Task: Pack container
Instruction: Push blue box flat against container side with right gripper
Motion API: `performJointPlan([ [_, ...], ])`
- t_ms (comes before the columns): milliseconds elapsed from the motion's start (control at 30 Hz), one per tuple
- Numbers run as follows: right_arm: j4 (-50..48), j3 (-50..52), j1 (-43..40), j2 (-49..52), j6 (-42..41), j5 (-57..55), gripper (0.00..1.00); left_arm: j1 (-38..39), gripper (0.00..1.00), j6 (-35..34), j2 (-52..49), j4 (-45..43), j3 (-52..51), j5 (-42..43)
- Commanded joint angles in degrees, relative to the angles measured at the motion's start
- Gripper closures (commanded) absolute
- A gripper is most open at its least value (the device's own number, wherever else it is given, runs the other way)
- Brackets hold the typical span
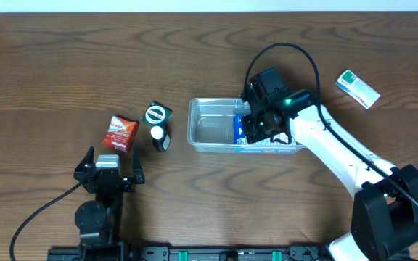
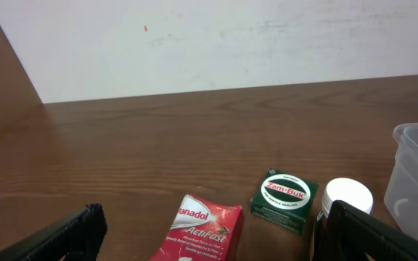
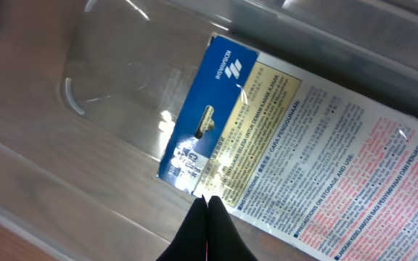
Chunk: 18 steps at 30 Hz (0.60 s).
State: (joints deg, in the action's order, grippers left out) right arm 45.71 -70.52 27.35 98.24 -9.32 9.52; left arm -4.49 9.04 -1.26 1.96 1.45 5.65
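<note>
The container [image 1: 210, 127] is a clear shallow tub at mid-table; its corner shows in the left wrist view [image 2: 415, 170]. A flat blue and white printed packet [image 1: 239, 129] lies inside its right half, and fills the right wrist view [image 3: 303, 152] over the clear floor [image 3: 115, 80]. My right gripper [image 1: 256, 132] is above the container. Its fingers [image 3: 207, 200] are pressed together, with the tips above the packet's near edge and nothing between them. My left gripper [image 1: 109, 174] is open and empty near the front left [image 2: 212, 217].
A red Panadol packet [image 1: 121, 133] [image 2: 202, 232], a green Zam-Buk box [image 1: 157, 114] [image 2: 285, 196] and a dark bottle with a white cap [image 1: 160, 136] [image 2: 347, 197] lie left of the container. A white and green box [image 1: 358, 88] lies at the far right.
</note>
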Motion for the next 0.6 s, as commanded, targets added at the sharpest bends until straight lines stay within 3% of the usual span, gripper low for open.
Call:
performJointPlan([
  [0,-0.55,-1.49,0.42,0.26,2.84,3.58,0.92,-0.31,0.02,0.35,-0.09,1.44,-1.22,1.03],
  [133,-2.51,-1.60,0.59,0.26,2.78,6.93,0.87,-0.31,0.02,0.35,-0.09,1.44,-1.22,1.03],
  [267,-5.49,-1.60,1.81,0.35,1.42,6.84,0.97,-0.31,0.02,0.35,-0.09,1.44,-1.22,1.03],
  [367,-7.39,-1.60,3.30,0.74,-1.90,4.83,0.99,-0.31,0.02,0.35,-0.09,1.44,-1.22,1.01],
  [567,-10.34,-1.60,6.27,3.82,-6.05,2.27,0.77,-0.31,0.02,0.37,-0.11,1.44,-1.22,1.01],
])
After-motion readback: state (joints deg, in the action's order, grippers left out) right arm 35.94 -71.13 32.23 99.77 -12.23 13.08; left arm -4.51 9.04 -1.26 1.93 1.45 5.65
